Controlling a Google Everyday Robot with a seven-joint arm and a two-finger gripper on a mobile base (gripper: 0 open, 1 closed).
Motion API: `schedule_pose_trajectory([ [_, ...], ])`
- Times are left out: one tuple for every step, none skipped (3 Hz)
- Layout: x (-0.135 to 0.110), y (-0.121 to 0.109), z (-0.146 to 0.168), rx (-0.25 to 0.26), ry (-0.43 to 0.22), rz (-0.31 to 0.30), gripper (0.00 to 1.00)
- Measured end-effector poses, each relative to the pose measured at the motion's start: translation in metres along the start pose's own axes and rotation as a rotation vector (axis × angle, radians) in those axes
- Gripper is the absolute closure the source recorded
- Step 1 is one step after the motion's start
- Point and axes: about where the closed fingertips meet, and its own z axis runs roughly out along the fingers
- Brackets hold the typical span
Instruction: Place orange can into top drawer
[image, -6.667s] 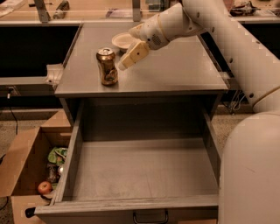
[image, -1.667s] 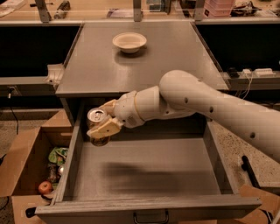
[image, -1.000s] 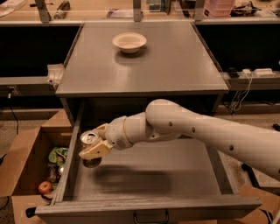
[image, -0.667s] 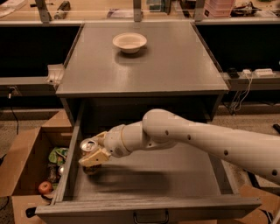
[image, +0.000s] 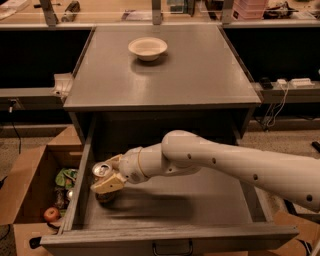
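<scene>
The top drawer (image: 165, 233) is pulled open below the grey cabinet top, with its dark handle at the front edge. My gripper (image: 106, 178) is inside the drawer at its left side, opening around the orange can (image: 102, 172). The can's silver top faces up and its lower end is close to the drawer floor, near the left wall. My white arm (image: 220, 162) reaches in from the right across the drawer.
A white bowl (image: 147, 48) stands on the cabinet top (image: 200, 75) at the back. A brown cardboard box (image: 22, 192) with an apple and scraps sits on the floor left of the drawer. Cables and a power strip lie at the right.
My gripper has carried the can from the cabinet top down into the open drawer, and is now still at the left side.
</scene>
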Motion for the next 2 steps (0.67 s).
schedule_pose_trajectory([
  [0.0000,0.0000,0.0000,0.000,0.000,0.000,0.42],
  [0.0000,0.0000,0.0000,0.000,0.000,0.000,0.19],
])
